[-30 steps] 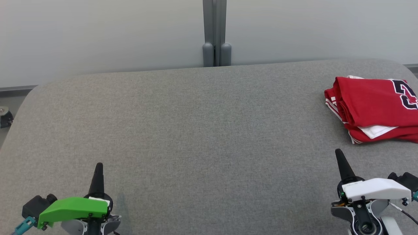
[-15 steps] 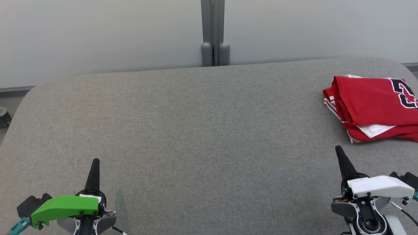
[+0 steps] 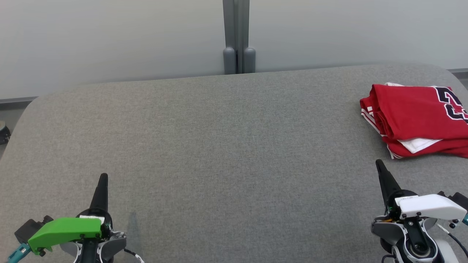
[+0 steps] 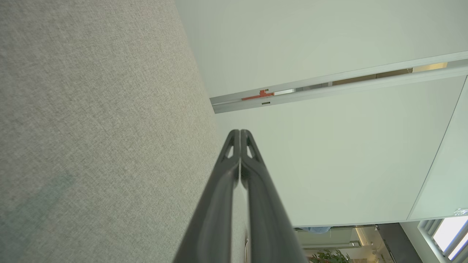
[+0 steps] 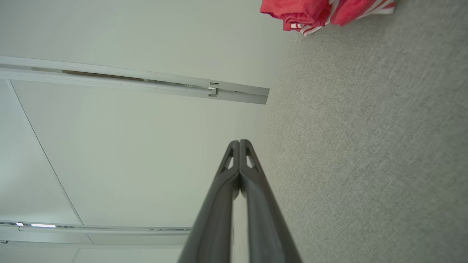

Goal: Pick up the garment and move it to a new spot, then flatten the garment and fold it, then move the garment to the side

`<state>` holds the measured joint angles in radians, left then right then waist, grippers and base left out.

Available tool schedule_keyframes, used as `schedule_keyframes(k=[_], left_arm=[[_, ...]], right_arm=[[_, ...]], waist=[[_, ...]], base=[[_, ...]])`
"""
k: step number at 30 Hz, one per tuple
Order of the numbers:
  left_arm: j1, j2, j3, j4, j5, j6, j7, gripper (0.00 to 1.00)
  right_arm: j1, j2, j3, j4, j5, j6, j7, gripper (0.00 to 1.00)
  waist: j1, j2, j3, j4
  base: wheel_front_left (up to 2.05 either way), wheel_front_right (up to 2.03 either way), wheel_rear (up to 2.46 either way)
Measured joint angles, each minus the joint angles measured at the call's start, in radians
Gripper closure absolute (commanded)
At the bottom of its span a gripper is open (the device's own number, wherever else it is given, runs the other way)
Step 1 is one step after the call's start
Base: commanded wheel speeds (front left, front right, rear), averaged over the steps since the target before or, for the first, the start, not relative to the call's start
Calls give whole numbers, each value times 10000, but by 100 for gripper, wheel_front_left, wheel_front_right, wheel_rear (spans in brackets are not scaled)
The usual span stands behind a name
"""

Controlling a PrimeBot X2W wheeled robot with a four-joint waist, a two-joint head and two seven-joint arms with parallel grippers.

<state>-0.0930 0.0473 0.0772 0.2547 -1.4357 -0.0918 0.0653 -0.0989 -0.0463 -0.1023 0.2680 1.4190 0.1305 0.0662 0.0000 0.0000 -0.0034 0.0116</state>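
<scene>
The garment (image 3: 416, 118) is a red jersey with white trim and dark numerals, folded into a compact stack at the far right of the grey table (image 3: 226, 146); its edge also shows as the red garment (image 5: 321, 12) in the right wrist view. My right gripper (image 3: 378, 164) is shut and empty at the lower right, a short way in front of the stack and apart from it. My left gripper (image 3: 104, 177) is shut and empty at the lower left, far from the garment. Both wrist views show the left gripper (image 4: 240, 132) and the right gripper (image 5: 239, 142) with fingers pressed together.
A pale partition wall with a grey vertical post (image 3: 239, 36) runs along the table's far edge. The table's rounded corners fall away at the far left and far right. A small dark object (image 3: 3, 132) sits off the table's left edge.
The head camera has shifted slightly, so the whole picture slid a little left and up. Both grippers stay shut and hold the same low positions; the garment lies where it was.
</scene>
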Motion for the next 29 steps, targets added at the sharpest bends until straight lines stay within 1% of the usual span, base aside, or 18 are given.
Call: schedule_keyframes(k=[23, 29], left_arm=[[-121, 2, 326, -167, -1465, -199, 418, 100], [-151, 2, 391, -194, -1741, -226, 493, 100]], right_arm=[[-117, -13, -115, -104, 1626, 0, 424, 100], [-141, -17, -136, -125, 1894, 0, 481, 100]], waist=[[0, 0, 25, -99], [0, 0, 30, -117]], base=[[0, 0, 0], [0, 0, 0]])
